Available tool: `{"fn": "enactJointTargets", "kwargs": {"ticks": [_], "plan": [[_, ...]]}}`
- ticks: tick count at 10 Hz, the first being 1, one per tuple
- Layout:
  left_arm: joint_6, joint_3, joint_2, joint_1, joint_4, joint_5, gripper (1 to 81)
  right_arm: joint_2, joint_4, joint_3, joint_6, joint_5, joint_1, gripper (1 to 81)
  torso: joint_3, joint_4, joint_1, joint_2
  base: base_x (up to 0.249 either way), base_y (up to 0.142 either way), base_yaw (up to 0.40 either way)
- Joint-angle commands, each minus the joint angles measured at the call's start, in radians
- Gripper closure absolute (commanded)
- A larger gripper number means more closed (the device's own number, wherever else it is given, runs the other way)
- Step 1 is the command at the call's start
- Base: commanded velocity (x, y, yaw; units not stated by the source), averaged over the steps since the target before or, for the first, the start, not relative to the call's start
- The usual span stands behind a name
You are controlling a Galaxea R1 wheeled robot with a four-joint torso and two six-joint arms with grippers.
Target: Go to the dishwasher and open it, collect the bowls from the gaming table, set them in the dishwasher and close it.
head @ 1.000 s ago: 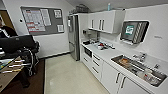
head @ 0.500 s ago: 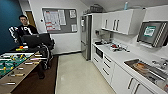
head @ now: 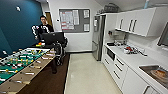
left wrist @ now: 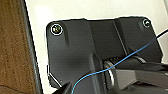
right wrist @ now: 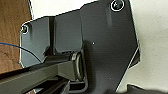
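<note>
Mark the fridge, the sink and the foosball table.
fridge [head: 97,37]: head view, on its steel door.
sink [head: 152,71]: head view, on the basin's near rim.
foosball table [head: 37,65]: head view, on its wooden side rail.

Head high facing kitchen aisle, wrists floorward

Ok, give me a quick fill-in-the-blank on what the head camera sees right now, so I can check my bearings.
1. The table-football table stands on the ____ side of the head view.
2. The tall steel fridge stands at the far end of the white ____.
3. A person stands before the dark ____ wall.
4. On the far white wall hangs a grey ____.

Missing words: left; counter; blue; noticeboard
</note>
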Motion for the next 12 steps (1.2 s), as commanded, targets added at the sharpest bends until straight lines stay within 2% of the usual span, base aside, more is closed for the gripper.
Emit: {"fn": "enactJointTargets", "kwargs": {"ticks": [1, 12], "plan": [[0.005, -0.002, -0.002, -0.033, 0.012, 0.052, 1.0, 0.005, -0.010, 0.005, -0.003, -0.061, 0.038, 1.0, 0.000, 0.000, 0.000, 0.000, 0.000, 0.000, 0.355], [0.005, -0.003, -0.001, -0.033, 0.013, 0.055, 1.0, 0.015, -0.012, 0.005, -0.003, -0.061, 0.035, 1.0, 0.000, 0.000, 0.000, 0.000, 0.000, 0.000, 0.355]]}}
